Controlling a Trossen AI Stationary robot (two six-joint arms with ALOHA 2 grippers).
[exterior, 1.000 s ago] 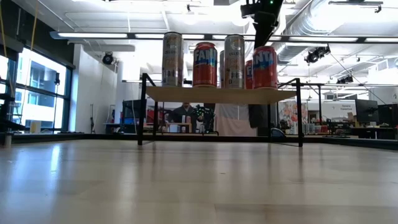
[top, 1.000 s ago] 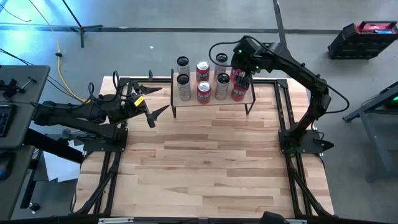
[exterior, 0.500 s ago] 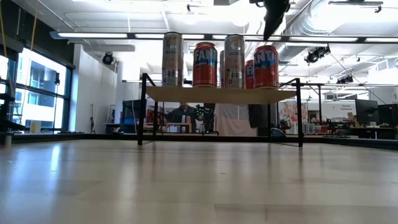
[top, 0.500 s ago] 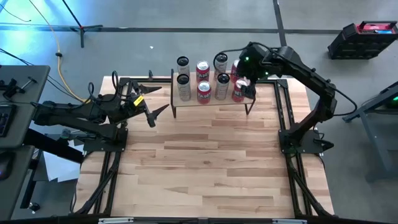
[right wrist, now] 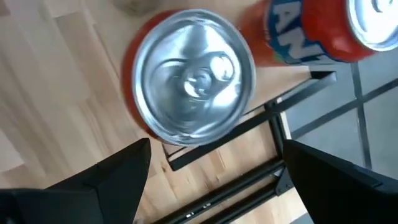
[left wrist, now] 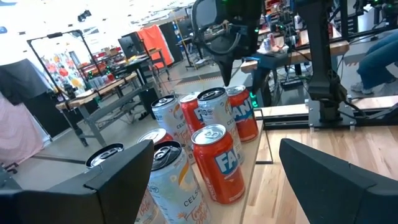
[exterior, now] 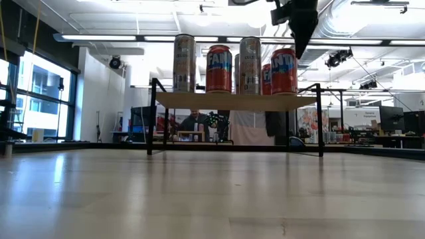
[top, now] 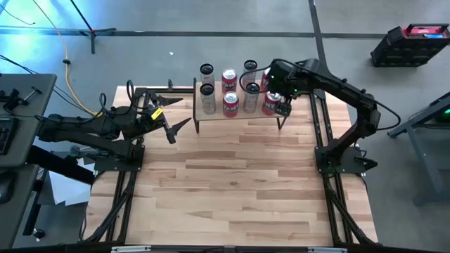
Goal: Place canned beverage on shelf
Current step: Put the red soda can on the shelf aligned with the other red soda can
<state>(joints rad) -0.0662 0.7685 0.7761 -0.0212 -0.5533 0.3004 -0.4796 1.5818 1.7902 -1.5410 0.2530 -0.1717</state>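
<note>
The shelf stands at the 12 o'clock edge of the wooden surface, its light plank top carried on thin black legs. Eight cans stand upright on it in two rows of four. The row nearer the middle of the surface reads, from 9 o'clock to 3 o'clock: a pale can, a red can, another pale can and the end red can. Behind them stands the second row, in the same order of colours. In the low view the front cans show side by side on the plank, the end red can nearest the shelf's 3 o'clock leg.

The right pincer hangs just to the 3 o'clock side of that end red can, fingers spread apart and holding nothing; its wrist view looks straight down on the can's silver lid, clear of both fingers. In the low view its finger tip reaches a little below the top of that can.

The left pincer waits near the 9 o'clock edge of the surface, its finger tips close to the shelf's 9 o'clock end, jaws wide and empty, pointing toward the cans.
</note>
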